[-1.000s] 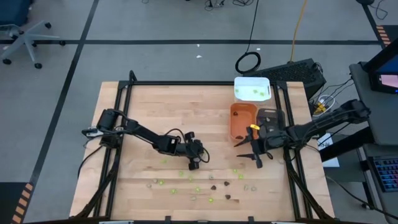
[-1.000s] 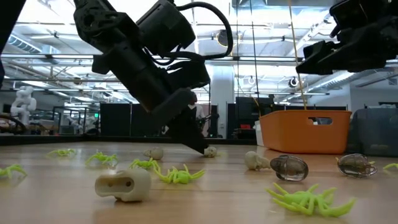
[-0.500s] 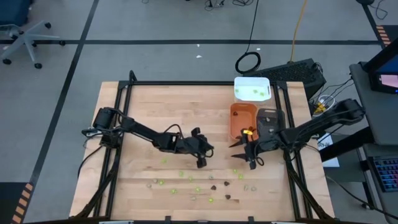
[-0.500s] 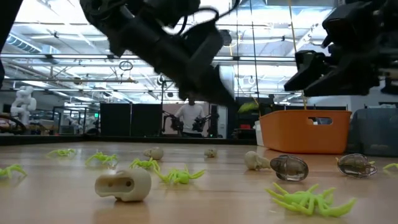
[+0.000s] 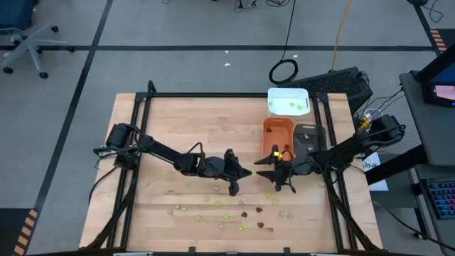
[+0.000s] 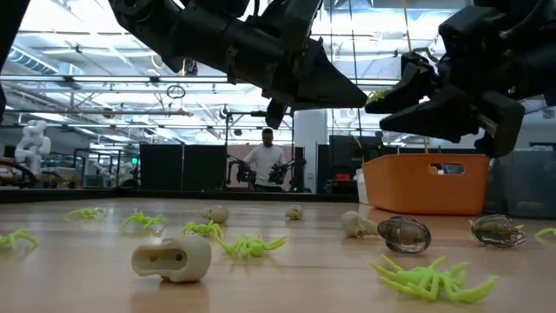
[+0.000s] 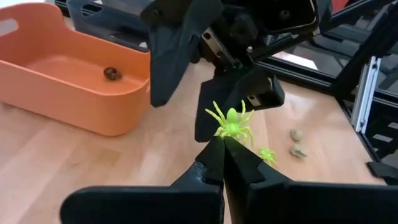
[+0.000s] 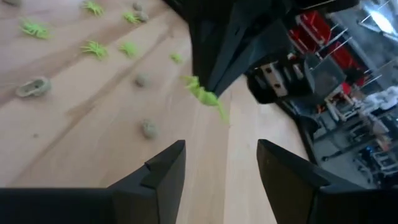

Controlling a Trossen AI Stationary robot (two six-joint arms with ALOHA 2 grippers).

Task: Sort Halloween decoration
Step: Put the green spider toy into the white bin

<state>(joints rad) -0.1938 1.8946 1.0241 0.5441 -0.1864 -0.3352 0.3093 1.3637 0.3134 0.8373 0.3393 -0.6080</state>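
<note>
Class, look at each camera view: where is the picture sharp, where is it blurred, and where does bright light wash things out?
Low view: the nearest green spider is soft, and bright ceiling lights silhouette both arms. Left wrist view: the held green spider is crisp. Right wrist view: the open right gripper is blurred, the background glaring.

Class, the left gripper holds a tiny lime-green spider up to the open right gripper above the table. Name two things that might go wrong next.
1. The left gripper pinches the lime-green plastic spider only at its edge, so it may slip during a handover.
2. The open right gripper faces it closely, so the fingers may collide or knock the spider onto the wooden table, not the orange plastic tray.
</note>
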